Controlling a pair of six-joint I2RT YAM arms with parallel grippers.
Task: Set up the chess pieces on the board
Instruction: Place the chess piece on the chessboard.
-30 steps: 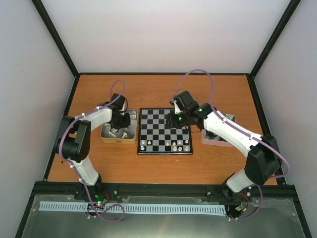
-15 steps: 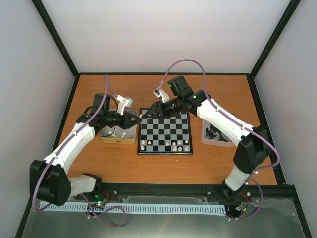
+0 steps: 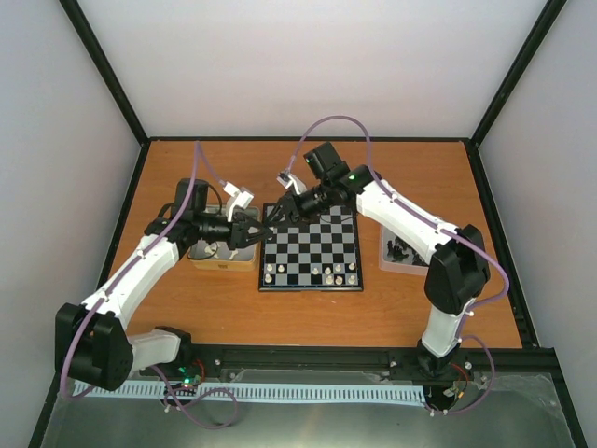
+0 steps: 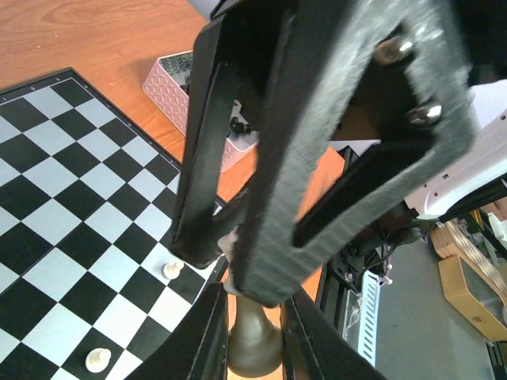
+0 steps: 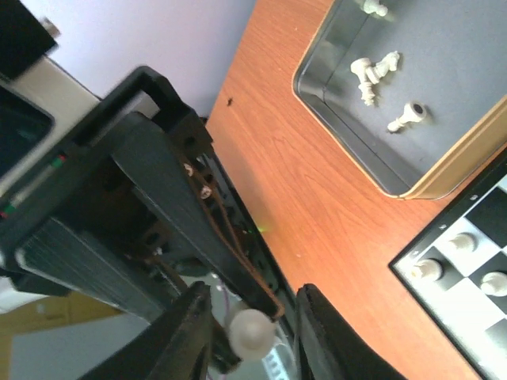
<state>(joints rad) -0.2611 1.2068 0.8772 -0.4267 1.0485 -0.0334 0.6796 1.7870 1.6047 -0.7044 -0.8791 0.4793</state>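
Orange-brown wooden table [image 3: 308,168], pale walls [image 3: 308,65] | left gripper [image 4: 253,317] clamps cream-white chess piece [image 5: 252,334] | right gripper [image 5: 253,305] spread around it

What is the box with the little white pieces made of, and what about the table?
The box looks like thin metal: smooth grey walls with a soft shine and a gold-coloured rim. The table looks like wood or a wood-look laminate: orange-brown, with fine grain lines and a smooth finish. The pictures cannot settle which.
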